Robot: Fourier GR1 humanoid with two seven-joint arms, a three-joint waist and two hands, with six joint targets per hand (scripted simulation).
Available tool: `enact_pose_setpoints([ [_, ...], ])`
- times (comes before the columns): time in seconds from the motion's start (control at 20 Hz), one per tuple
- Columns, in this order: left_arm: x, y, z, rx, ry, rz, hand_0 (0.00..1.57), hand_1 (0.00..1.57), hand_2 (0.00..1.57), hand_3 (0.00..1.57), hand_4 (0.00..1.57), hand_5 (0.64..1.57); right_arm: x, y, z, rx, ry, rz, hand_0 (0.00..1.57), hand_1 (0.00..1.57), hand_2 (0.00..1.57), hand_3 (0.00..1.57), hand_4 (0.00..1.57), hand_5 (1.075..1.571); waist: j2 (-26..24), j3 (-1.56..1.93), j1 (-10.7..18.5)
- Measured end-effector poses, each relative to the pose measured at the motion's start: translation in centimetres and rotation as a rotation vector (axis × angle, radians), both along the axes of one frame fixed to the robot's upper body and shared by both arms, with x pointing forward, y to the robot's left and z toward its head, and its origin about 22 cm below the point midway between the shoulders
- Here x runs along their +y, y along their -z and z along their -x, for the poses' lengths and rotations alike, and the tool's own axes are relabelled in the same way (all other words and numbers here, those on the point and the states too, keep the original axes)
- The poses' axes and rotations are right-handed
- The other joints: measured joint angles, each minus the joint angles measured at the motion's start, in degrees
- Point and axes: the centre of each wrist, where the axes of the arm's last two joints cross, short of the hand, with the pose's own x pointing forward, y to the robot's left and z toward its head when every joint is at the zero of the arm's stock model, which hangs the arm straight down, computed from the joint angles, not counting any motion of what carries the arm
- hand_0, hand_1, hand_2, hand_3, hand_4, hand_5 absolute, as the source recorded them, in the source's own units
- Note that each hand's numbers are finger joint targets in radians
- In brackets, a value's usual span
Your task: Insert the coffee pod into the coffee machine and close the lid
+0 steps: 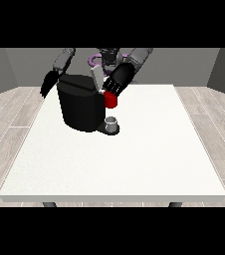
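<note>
- The hand at the view's right (pixel 115 84) hovers at the coffee machine (pixel 82 107), beside a red thing at the machine (pixel 111 101); its finger state: cannot tell.
- The lid (pixel 97 77) stands raised; I'd press it down squarely.
- The hand at the view's left (pixel 48 83) hangs clear, fingers straight.

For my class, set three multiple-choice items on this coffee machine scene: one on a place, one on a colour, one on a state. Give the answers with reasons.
1. Where on the white table does the coffee machine stand?
A. On the far half, left of centre in the view
B. At the near edge
C. At the near right corner

2. What colour is the thing at the machine, under the hand at the view's right?
A. Blue
B. Red
C. Yellow

3. How is the hand at the view's left placed?
A. Hanging beside the machine, holding nothing
B. Flat on the table's near edge
C. Carrying a cup

Answers: 1 A, the machine stands near the robot. 2 B, the red thing at the machine shows plainly. 3 A, it hangs at the machine's far left side.
</note>
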Motion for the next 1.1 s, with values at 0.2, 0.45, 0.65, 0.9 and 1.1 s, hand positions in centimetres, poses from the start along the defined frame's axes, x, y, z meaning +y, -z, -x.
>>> enact_pose_setpoints([
  [0.2, 0.3, -1.1, 0.0, -0.022, 0.004, 0.003, 1.20, 1.20, 1.22, 1.17, 0.36, 1.571, 0.4, -0.5, -0.3, 0.000, -0.004, 0.000, 0.00, 0.00, 0.00, 0.00, 0.00, 1.571, 0.60, 0.00, -0.09],
  [0.45, -0.4, -1.2, 0.0, -0.056, -0.004, -0.005, 1.27, 1.27, 1.27, 1.18, 0.17, 1.571, 0.9, 0.0, -0.2, 0.003, 0.006, -0.007, 0.00, 0.00, 0.00, 0.00, 0.00, 1.571, 0.76, 0.00, -0.03],
  [0.65, -0.5, -1.2, 0.1, -0.080, -0.008, -0.056, 1.21, 1.21, 1.22, 1.10, 0.00, 1.571, 0.4, 0.0, -0.4, -0.001, 0.015, -0.003, 0.00, 0.00, 0.00, 0.00, 0.00, 1.571, 0.77, 0.01, 0.33],
  [0.9, -0.4, -0.7, 0.0, -0.111, -0.013, -0.125, 1.17, 1.17, 1.17, 1.02, 0.00, 1.571, 1.0, -0.1, -0.3, -0.016, 0.017, 0.002, 0.00, 0.00, 0.00, 0.00, 0.00, 1.571, 1.44, 0.02, 0.17],
  [1.1, 0.7, -0.8, 0.1, -0.126, -0.023, -0.128, 1.12, 1.12, 1.14, 0.98, 0.00, 1.571, 1.1, -0.9, -0.4, -0.033, 0.011, -0.004, 0.00, 0.00, 0.00, 0.00, 0.00, 1.571, 2.06, 0.04, -0.47],
])
